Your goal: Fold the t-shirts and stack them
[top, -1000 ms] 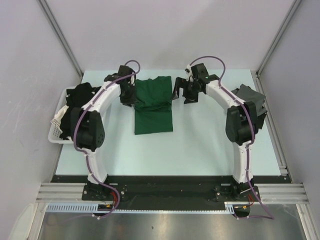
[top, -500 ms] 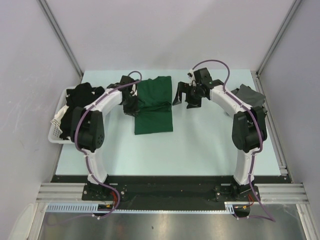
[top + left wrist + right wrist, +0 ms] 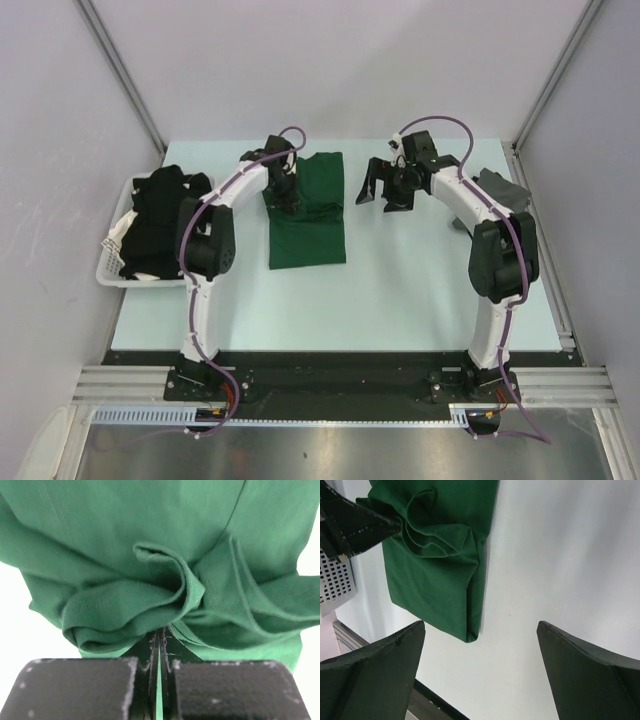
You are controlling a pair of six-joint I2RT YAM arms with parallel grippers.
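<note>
Left end effector [image 3: 159,637] pinched shut on a bunched fold of the green shirt [image 3: 308,225] on the table [image 3: 420,290]; right end effector [image 3: 383,192], wide open and empty beside it, should take the opposite edge evenly.

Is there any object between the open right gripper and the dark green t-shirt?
Nothing visible: only table surface lies between the right gripper and the green t-shirt. The left gripper pinches the shirt's opposite side.
</note>
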